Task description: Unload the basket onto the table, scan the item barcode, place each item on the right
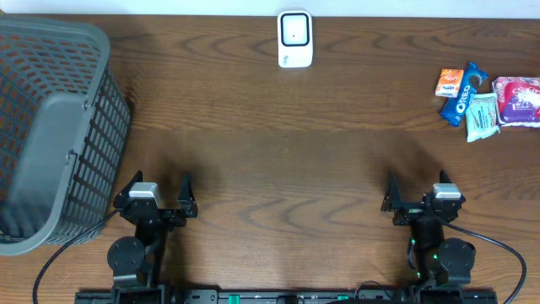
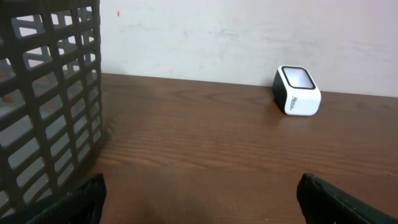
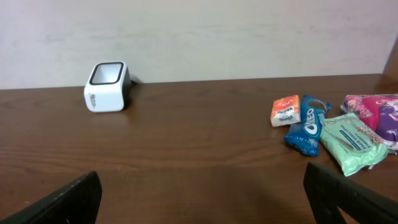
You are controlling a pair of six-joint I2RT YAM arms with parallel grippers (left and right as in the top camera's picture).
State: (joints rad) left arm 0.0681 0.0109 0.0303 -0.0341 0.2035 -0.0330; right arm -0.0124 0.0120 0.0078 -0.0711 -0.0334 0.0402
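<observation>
The white barcode scanner [image 1: 294,38] stands at the table's far edge, its window facing up; it also shows in the left wrist view [image 2: 297,91] and the right wrist view [image 3: 107,87]. The items lie in a cluster at the far right: an orange packet [image 1: 449,82], a blue Oreo pack [image 1: 464,95], a pale green pack [image 1: 483,116] and a pink packet [image 1: 517,100]. My left gripper [image 1: 160,181] and right gripper [image 1: 417,181] are held well above the near part of the table, both open and empty, far from the items. Bare wood lies between the left fingers [image 2: 87,196] and between the right fingers [image 3: 74,199].
A large grey mesh basket [image 1: 51,127] fills the left side, close beside my left gripper, and its wall [image 2: 43,99] takes up the left of the left wrist view. A pale wall runs behind the table's far edge.
</observation>
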